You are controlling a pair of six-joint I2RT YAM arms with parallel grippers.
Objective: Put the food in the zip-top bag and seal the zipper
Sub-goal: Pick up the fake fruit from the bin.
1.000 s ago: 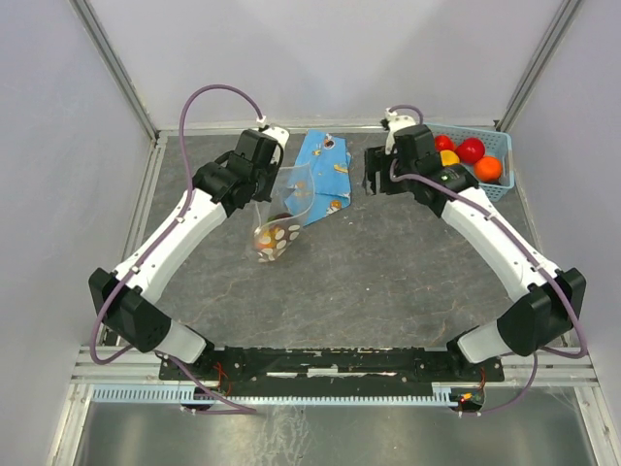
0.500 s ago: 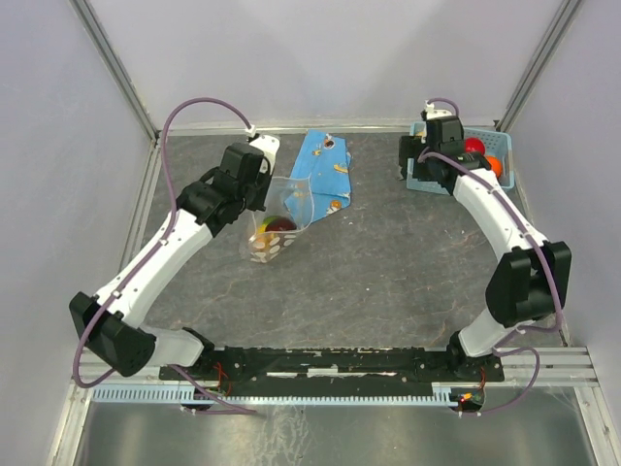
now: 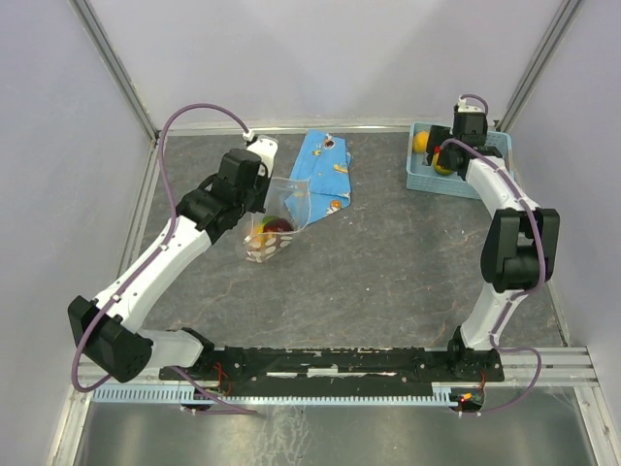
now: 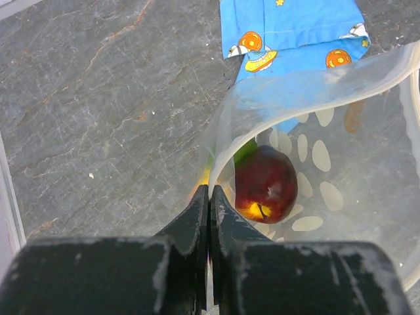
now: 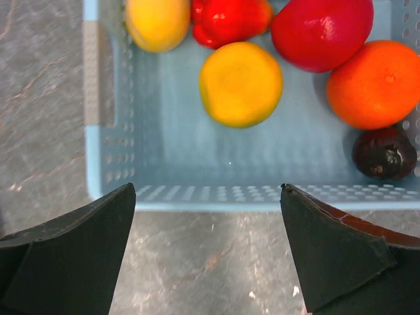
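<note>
The clear polka-dot zip-top bag lies beside the blue wrapper with its mouth open. My left gripper is shut on the bag's left mouth edge. The whitish zipper strip arches open across the mouth. A dark red fruit sits inside, with a green one partly hidden behind it. My right gripper is open and empty over the near wall of the light-blue basket. In the basket are two yellow fruits, two red, an orange and a dark purple one.
The flat blue wrapper with orange prints lies at the back centre, partly under the bag. The basket stands at the back right corner, mostly covered by my right arm. Metal frame posts and walls bound the table.
My right arm has swung from the table's middle back and right to the basket. My left gripper has barely moved, still holding the bag.
</note>
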